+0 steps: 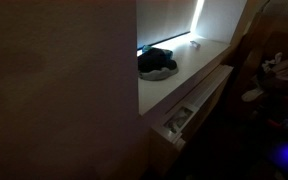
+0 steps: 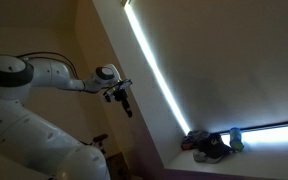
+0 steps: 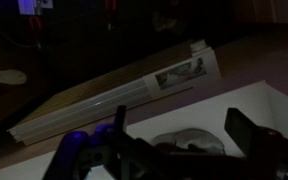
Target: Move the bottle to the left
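White counter (image 1: 199, 62) carries a dark black-and-grey heap (image 1: 156, 63); lighting is very poor. The bottle (image 2: 236, 140), probably the small blue-green object, stands just beside the heap, on the side toward the bright window strip (image 2: 269, 127). My hand (image 2: 127, 106) hangs in the air, well apart from both. In the wrist view its fingers (image 3: 238, 125) are spread wide, grasping nothing.

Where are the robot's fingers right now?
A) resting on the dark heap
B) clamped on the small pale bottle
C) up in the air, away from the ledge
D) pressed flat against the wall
C: in an exterior view the fingers hang in mid-air, far from the ledge where the dark heap and the bottle sit.
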Controlling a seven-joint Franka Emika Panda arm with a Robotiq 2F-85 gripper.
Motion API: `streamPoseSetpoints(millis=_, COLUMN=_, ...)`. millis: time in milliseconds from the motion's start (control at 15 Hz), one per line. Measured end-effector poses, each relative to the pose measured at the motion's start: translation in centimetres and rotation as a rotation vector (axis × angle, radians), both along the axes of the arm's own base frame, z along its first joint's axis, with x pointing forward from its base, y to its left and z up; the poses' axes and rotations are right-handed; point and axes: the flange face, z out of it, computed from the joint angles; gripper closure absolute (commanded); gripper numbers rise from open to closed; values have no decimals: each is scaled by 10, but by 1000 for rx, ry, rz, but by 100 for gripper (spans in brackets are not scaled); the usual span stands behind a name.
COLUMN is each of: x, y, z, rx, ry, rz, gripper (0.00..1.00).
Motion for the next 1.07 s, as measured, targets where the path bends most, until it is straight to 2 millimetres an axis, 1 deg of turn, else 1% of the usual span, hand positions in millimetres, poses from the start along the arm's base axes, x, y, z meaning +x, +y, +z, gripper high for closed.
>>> streamPoseSetpoints(millis=267, x=-42, y=77, z=57, rx=6, ry=-130, rz=-217, gripper=0)
streamPoseSetpoints(millis=400, x=-62, y=111, z=82, rx=18, ry=-192, rz=-331, gripper=0)
streamPoseSetpoints(millis=467, x=-71, y=126, z=90, rx=16, ry=-210, rz=-389, gripper=0)
streamPoseSetpoints(millis=533, x=-77, y=133, z=96, rx=17, ry=-224, rz=-396, gripper=0)
streamPoseSetpoints(millis=600, x=-79, y=134, z=95, rx=13, ry=-230, rz=-388, gripper=0)
streamPoseSetpoints(millis=800, x=-75, y=126, z=95, rx=13, ry=-221, rz=-394, gripper=0)
streamPoseSetpoints(millis=867, x=-82, y=131, z=98, rx=17, ry=-229, rz=-414, gripper=0)
streamPoseSetpoints(millis=933, x=-99, y=139, z=110, rx=31, ry=-238, rz=-470, gripper=0)
streamPoseSetpoints(millis=1000, x=-115, y=142, z=125, rx=44, ry=-256, rz=-530, gripper=0)
streamPoseSetpoints(millis=1067, x=-125, y=139, z=140, rx=56, ry=-273, rz=-587, gripper=0)
